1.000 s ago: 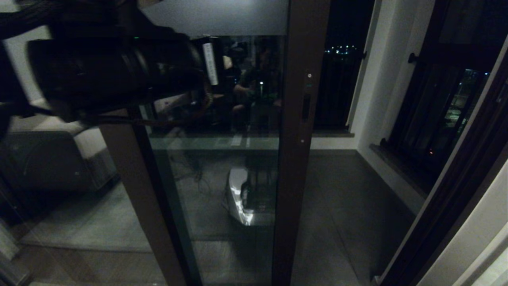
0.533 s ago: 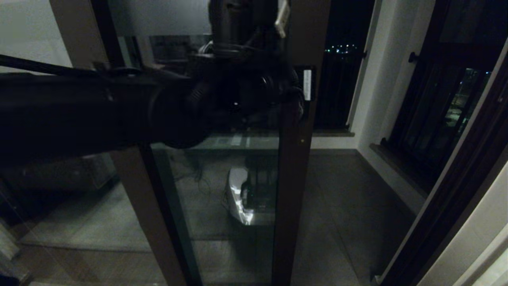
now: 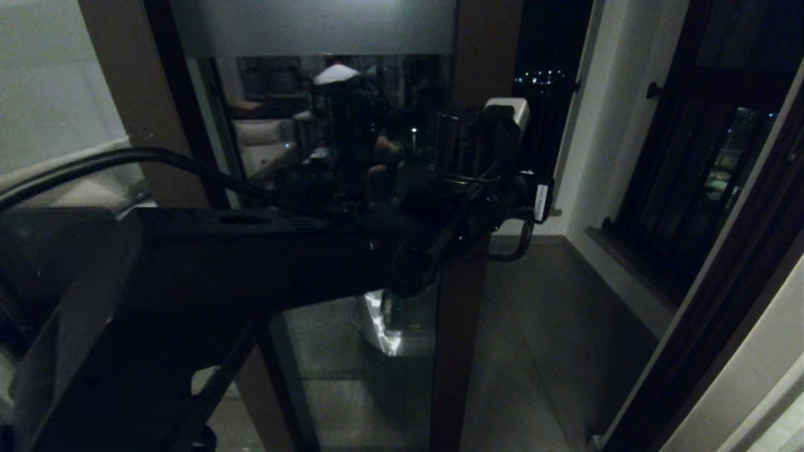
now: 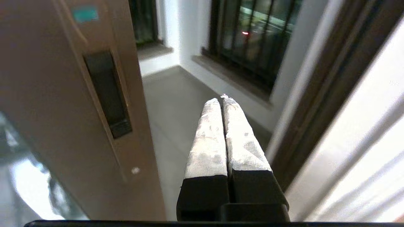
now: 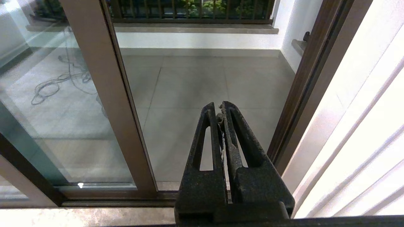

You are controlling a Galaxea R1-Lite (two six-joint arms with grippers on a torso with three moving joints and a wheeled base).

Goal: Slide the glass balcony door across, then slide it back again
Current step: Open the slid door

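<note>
The glass balcony door (image 3: 487, 44) stands partly open; its frosted band (image 3: 314, 28) runs across the top. My left arm reaches across the head view to the door's brown stile (image 4: 47, 119). My left gripper (image 3: 507, 108) (image 4: 221, 101) is shut and empty. Its white taped fingers (image 4: 208, 138) sit just beside the stile's free edge, apart from it. The recessed handle slot (image 4: 107, 94) lies to their side, untouched. My right gripper (image 5: 221, 107) is shut, empty and low before the door track, the stile (image 5: 104, 94) beside it. It is out of the head view.
The opening leads onto a tiled balcony floor (image 3: 540, 326). A black-barred side window (image 3: 691, 176) (image 4: 252, 41) and the dark door jamb (image 3: 710, 314) bound it on the right. A fixed panel (image 3: 50, 94) stands left. A loose cable (image 5: 53, 85) lies on the balcony behind the glass.
My left arm has swung from the upper left across and down to the door's stile at handle height. The door itself has not shifted.
</note>
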